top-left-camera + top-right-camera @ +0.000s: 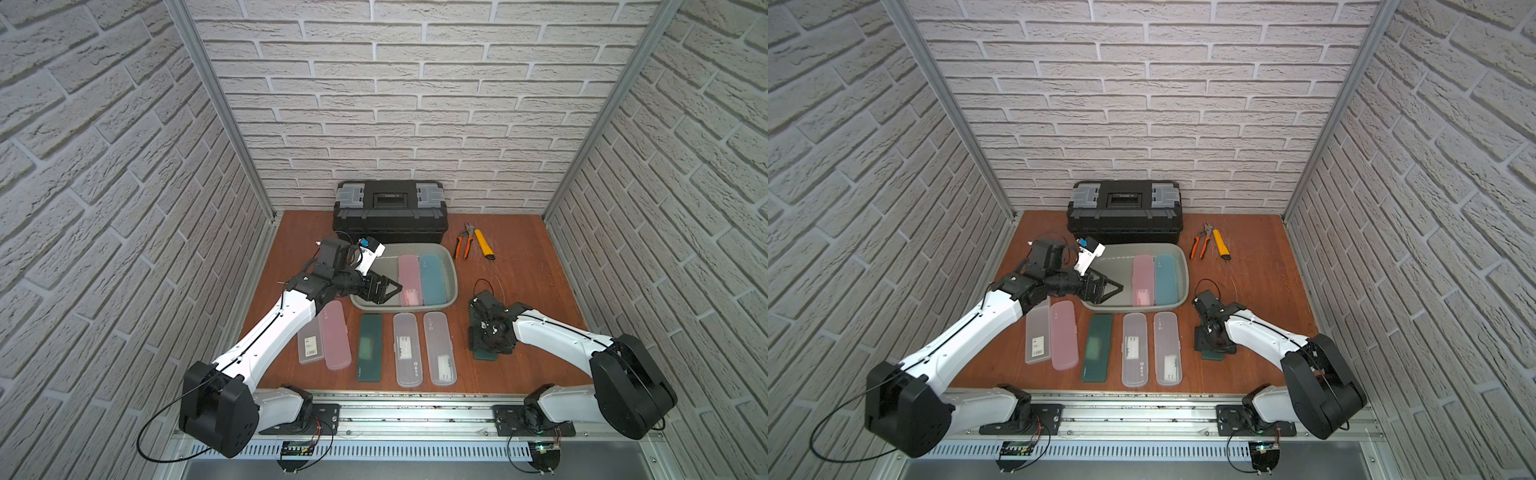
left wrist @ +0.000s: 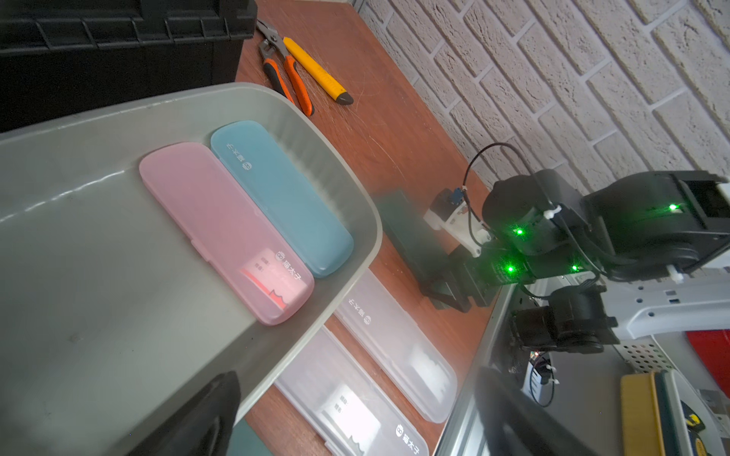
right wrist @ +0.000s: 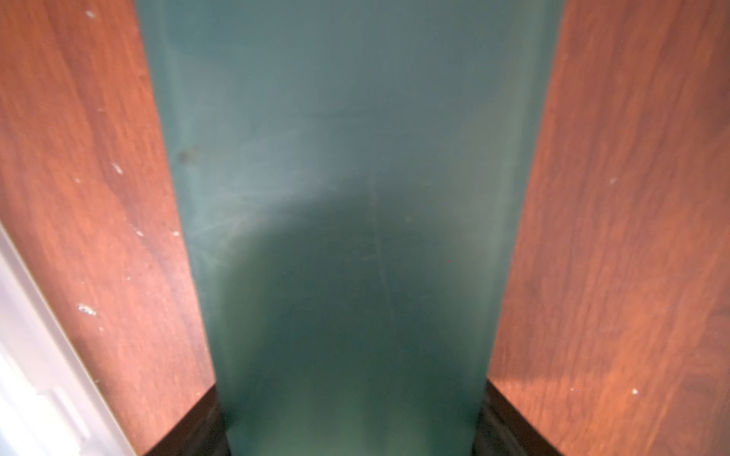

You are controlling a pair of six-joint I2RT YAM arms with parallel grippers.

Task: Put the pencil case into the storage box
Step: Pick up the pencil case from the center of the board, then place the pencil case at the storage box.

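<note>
The grey-green storage box point(image 1: 454, 286) point(image 1: 1113, 270) point(image 2: 98, 256) sits mid-table and holds a pink case point(image 1: 410, 280) and a teal case point(image 1: 432, 279) side by side. To the right of the box lies a dark green pencil case point(image 3: 347, 158) point(image 1: 486, 355) point(image 1: 1209, 354) flat on the table, mostly hidden under my right gripper point(image 1: 488, 347) point(image 3: 351, 426). Its dark fingers point(image 3: 189, 430) press against both long sides of the case. My left gripper point(image 1: 388, 291) point(image 1: 1111, 289) point(image 2: 355, 426) hangs open and holds nothing over the box's left half.
In front of the box lie a clear case point(image 1: 309, 343), a pink one point(image 1: 334, 336), a dark green one point(image 1: 370, 347) and two clear ones point(image 1: 407, 349). A black toolbox point(image 1: 390, 212) stands at the back wall. Pliers point(image 1: 463, 241) and a yellow knife point(image 1: 484, 244) lie at the back right.
</note>
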